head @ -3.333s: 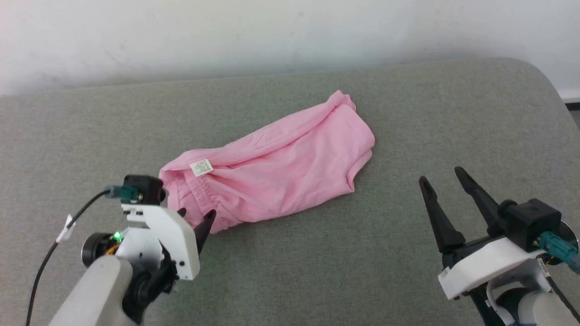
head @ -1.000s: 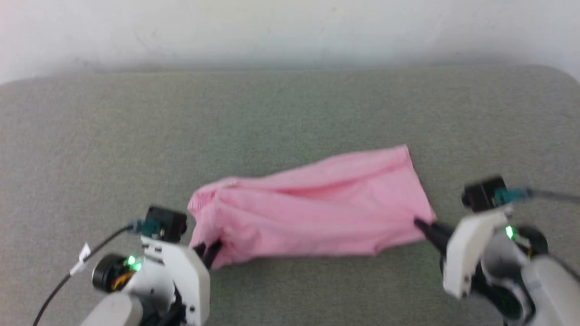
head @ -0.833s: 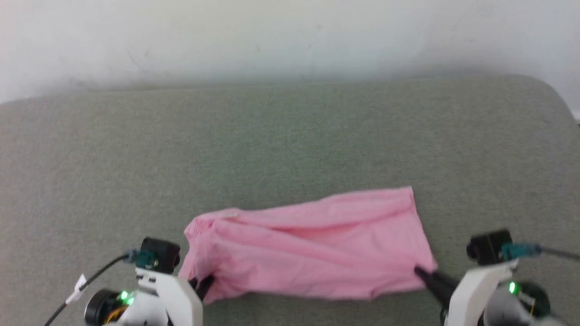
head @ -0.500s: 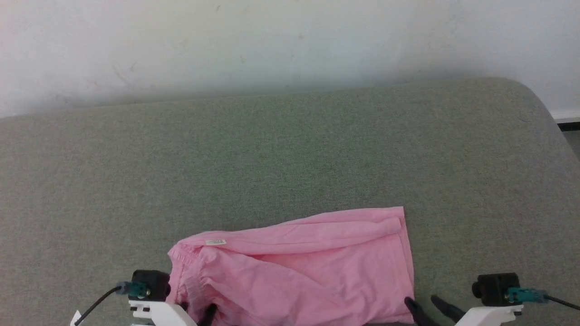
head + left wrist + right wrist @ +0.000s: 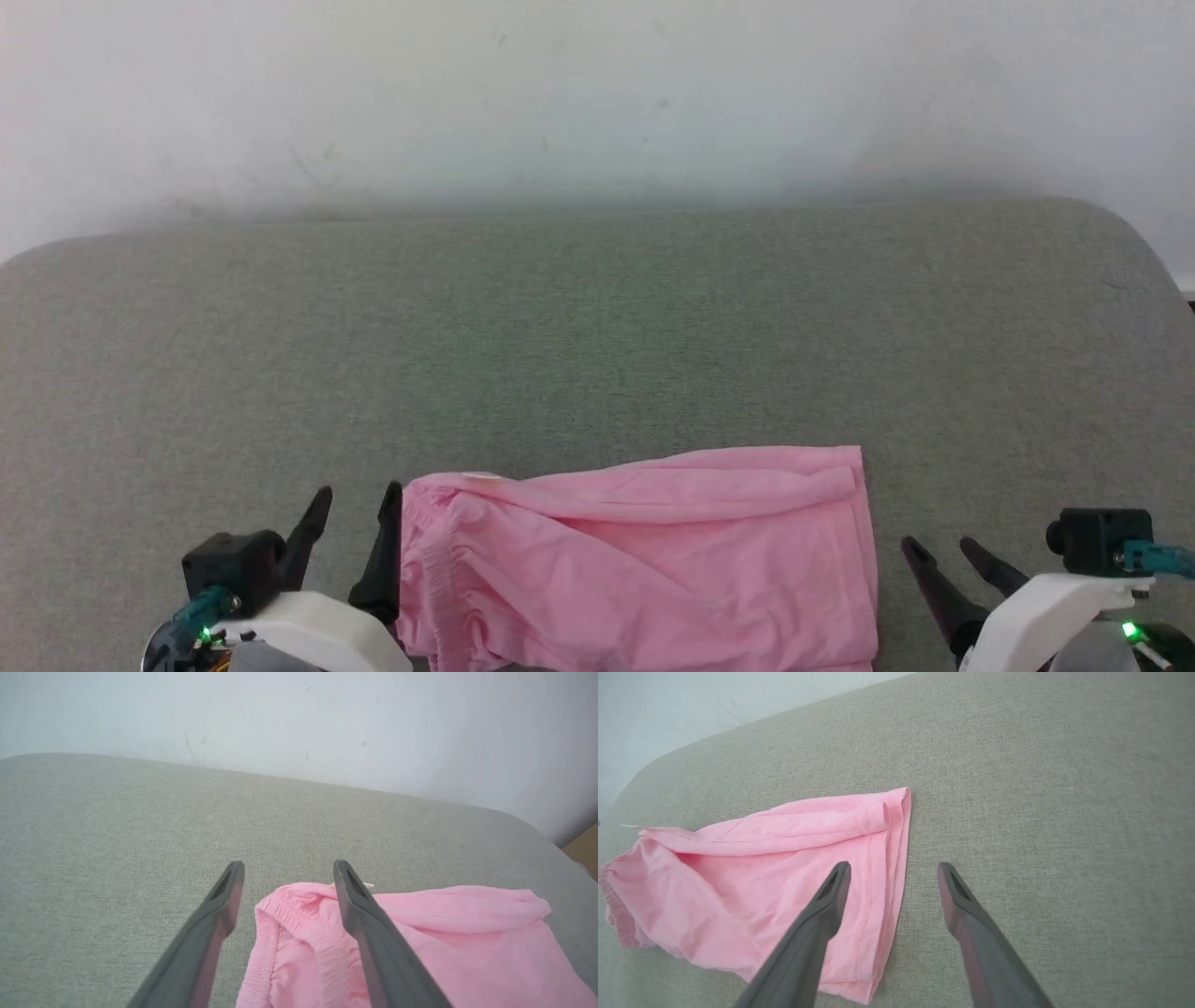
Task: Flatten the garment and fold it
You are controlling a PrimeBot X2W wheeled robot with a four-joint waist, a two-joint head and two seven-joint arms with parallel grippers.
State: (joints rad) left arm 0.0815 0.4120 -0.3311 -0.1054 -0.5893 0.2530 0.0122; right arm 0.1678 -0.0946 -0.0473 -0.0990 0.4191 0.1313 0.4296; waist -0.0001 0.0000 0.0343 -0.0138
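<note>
- While both pincers stand spread and hold nothing, the pink garment (image 5: pixel 644 560) lies lengthwise on the grey cushion (image 5: pixel 597 327), close to the robot. It sits between the left gripper (image 5: pixel 358 489) and the right gripper (image 5: pixel 936 543).
- Flattening looks to be the step in hand. The cloth is stretched out but wrinkled, a doubled-over roll (image 5: pixel 653 490) runs along its far side, and no fold has been made.
- The next move probably calls for pinching the hemmed end with the right gripper alone and drawing it to the right so the cloth lies flat. The fabric looks thin and limp, so the fingers should close low and catch only the top layer.
- Seen from the left wrist, the gathered elastic waistband (image 5: pixel 289 914) has its corner between that gripper's fingers, and one finger crosses over the cloth. A small white label (image 5: pixel 369 885) peeps out beside that fingertip.
- Seen from the right wrist, the stitched hem (image 5: pixel 887 849) at the opposite end has its layers stacked. One finger is above the cloth and the other above bare cushion.
- From the head camera both grippers appear together, one just beside each end. Neither one touches the cloth.
</note>
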